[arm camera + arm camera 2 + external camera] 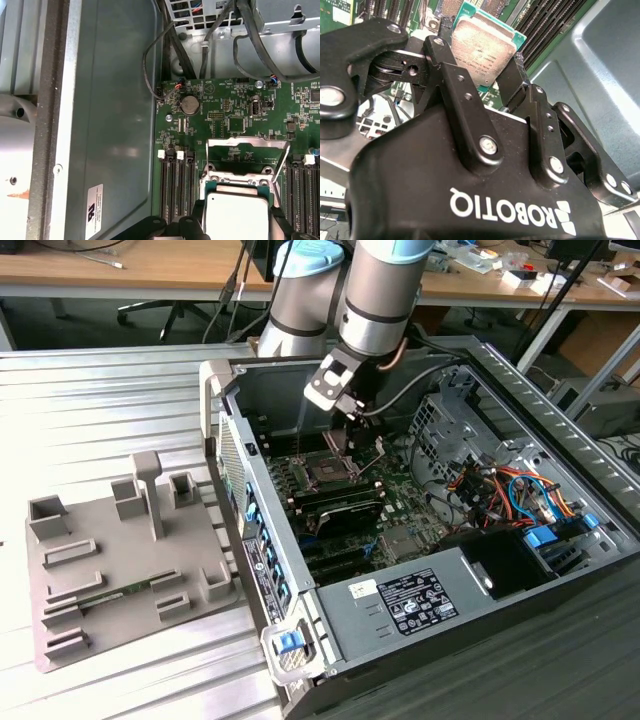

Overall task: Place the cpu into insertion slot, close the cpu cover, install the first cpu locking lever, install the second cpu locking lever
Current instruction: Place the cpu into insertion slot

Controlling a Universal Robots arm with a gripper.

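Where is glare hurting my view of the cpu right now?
First wrist view: the cpu top is washed pale by the light. Second wrist view: it is evenly lit, its surface marks visible, with the gripper shut on it. Exterior view: the glare sits on the ribbed metal table, not on the insertion slot, which looks dimmer.

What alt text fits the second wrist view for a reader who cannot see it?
The gripper holds the cpu, silvery top facing the camera, clamped at two opposite edges between its black fingers. Behind lie green circuit board, long black memory slots and the grey case wall.
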